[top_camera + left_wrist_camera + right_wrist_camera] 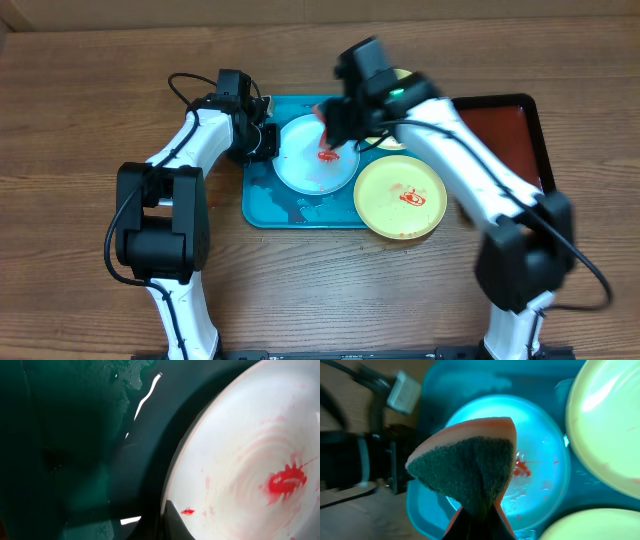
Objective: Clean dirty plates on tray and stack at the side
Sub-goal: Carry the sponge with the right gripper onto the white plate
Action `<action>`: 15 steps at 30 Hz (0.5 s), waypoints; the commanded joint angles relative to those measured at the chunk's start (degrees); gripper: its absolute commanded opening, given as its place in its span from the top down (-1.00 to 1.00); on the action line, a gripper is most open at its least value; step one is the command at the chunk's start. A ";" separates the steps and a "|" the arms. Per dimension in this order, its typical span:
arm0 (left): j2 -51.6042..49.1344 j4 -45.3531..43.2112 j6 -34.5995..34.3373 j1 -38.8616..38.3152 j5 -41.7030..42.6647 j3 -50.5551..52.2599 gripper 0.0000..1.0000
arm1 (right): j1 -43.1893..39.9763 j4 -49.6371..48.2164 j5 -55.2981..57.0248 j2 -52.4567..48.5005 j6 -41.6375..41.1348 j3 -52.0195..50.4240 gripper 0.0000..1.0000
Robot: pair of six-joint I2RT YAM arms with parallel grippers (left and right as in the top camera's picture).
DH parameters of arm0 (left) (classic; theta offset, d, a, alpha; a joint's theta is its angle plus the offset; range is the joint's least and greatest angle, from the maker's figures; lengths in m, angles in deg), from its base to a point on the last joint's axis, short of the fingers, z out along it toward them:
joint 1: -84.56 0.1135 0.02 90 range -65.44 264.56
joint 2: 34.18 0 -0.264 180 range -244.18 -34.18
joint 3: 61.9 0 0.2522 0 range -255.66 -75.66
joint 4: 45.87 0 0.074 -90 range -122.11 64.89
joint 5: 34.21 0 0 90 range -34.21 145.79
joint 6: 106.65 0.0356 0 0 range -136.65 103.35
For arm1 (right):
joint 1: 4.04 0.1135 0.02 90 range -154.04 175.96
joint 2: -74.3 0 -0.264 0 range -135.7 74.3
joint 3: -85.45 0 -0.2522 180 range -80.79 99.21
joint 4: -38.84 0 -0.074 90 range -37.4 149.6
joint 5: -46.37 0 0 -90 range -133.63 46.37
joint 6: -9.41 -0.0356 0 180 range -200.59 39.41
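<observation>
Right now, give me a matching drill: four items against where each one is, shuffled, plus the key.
1 pale blue plate
2 sponge
3 near yellow-green plate
4 dark-red tray

a held in the right gripper
b on the table, right of the teal tray
c left half of the teal tray
d teal tray's near-right corner, overhanging the rim

Pairs: 1-c, 2-a, 3-d, 4-b

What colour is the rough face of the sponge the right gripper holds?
Dark green on the sponge, backed orange; best in right wrist view.
</observation>
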 commanded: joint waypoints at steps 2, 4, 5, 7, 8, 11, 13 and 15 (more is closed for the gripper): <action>-1.40 0.20 1.01 -0.44 1.03 0.61 0.91 | 1.40 -1.53 8.04 -6.97 -4.59 0.83 0.93; -1.40 0.22 1.01 -0.46 1.01 0.61 0.92 | 1.57 -1.68 10.34 -9.25 -5.16 0.83 0.93; -1.40 0.22 1.01 -0.46 1.03 0.61 0.92 | 1.57 -1.77 11.45 -10.51 -5.18 0.83 0.93; -1.40 0.20 1.01 -0.46 1.03 0.61 0.92 | 1.55 -1.92 14.88 -12.70 -5.16 0.83 0.93; -1.40 0.20 1.01 -0.46 1.03 0.61 0.92 | 1.57 -2.14 16.39 -13.33 -5.14 0.83 0.93; -1.40 0.20 1.01 -0.46 1.01 0.61 0.92 | 1.57 -2.93 20.11 -13.90 -5.03 0.83 0.93; -1.40 0.22 1.01 -0.46 1.03 0.61 0.91 | 1.57 -3.76 21.86 -13.90 -4.04 0.83 0.93; -1.40 0.22 1.01 -0.46 1.03 0.61 0.91 | 1.57 -4.33 21.90 -13.94 -3.67 0.83 0.93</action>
